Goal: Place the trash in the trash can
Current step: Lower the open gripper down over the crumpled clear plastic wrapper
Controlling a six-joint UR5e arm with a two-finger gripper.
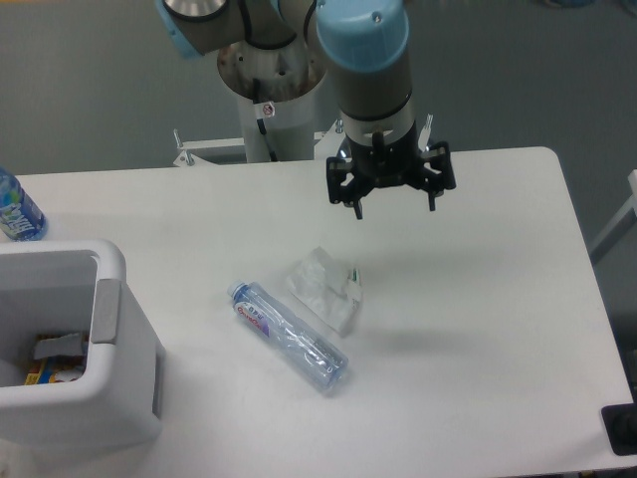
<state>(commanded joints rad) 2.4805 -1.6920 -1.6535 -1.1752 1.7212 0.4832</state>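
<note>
A: Where do we have the gripper (394,203)?

B: We see it above the table (498,299), toward the far middle, pointing down; its fingers (357,206) are spread wide apart with nothing between them; so jaws open, empty.

A: And the trash?

B: Both pieces lie on the table, near its middle; the crushed bottle (289,337) lies on its side, slanting from upper left to lower right, cap end toward the upper left, red-blue label near that end; the crumpled wrapper (325,288) sits just beside it on the far right side; we cannot tell whether the two touch.

A: Gripper relative to them?

B: We put it beyond the wrapper, up and to the right in the frame, apart from both pieces; no contact.

A: Trash can?

B: The white trash can (119,398) stands at the left front corner, well apart from the bottle; grey flap (105,311) on its right rim; we see some scraps (55,358) inside, too small to name.

A: Anything else?

B: A blue-label bottle (17,209) at the far left edge, partly cut off; the arm's base column (271,100) behind the table.
</note>
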